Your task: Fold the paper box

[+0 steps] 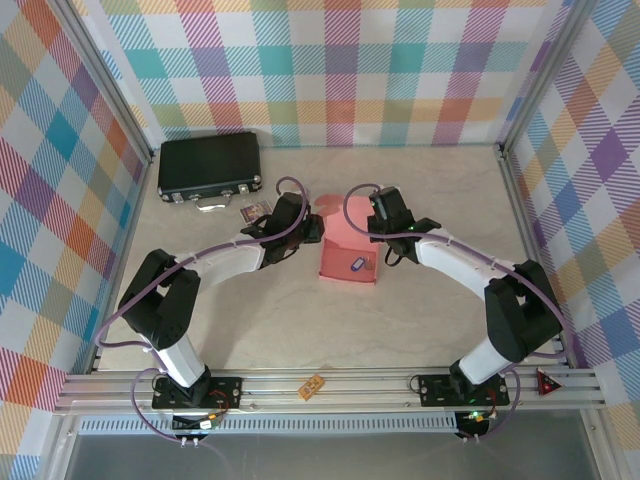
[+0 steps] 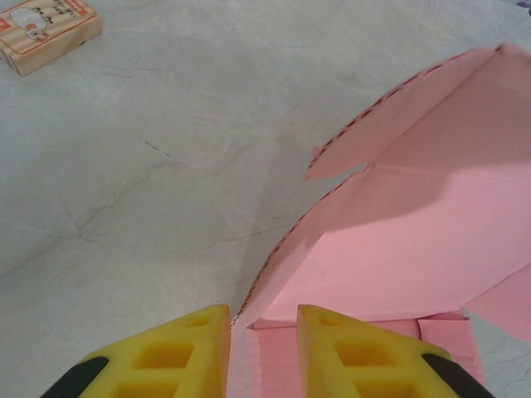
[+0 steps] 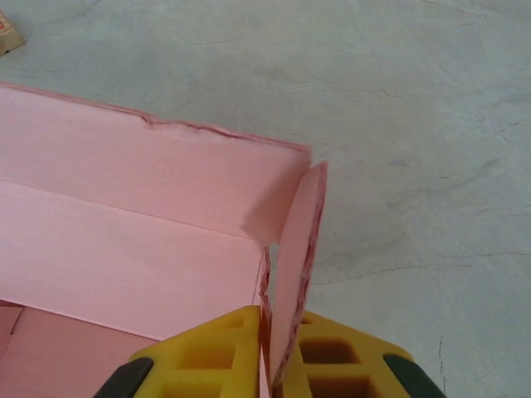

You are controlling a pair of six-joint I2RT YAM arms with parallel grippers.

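Overhead, two robot arms reach to the middle of a pale marbled table (image 1: 300, 320). A part-formed paper box (image 1: 348, 262) of salmon-pink thin card lies there, a little nearer the far edge than the near one. Its shallow tray sits open side up, and the lid panel rises from the tray's far side. The sheet's long axis runs from near edge to far edge, with the lid end pointing away from the arm bases.

The right gripper (image 3: 278, 332) is clamped on an upright side flap at the box's right rear corner. The left gripper (image 2: 264, 319) straddles the left wall with its yellow fingers (image 2: 199, 348) parted, not pinching.

The step in hand appears to be tucking the side flaps before the lid closes. It would go best by turning each flap inward along its crease, evenly on both sides, with light pressure so the card does not buckle.

A black hard case (image 1: 210, 165) stands at the far left corner.
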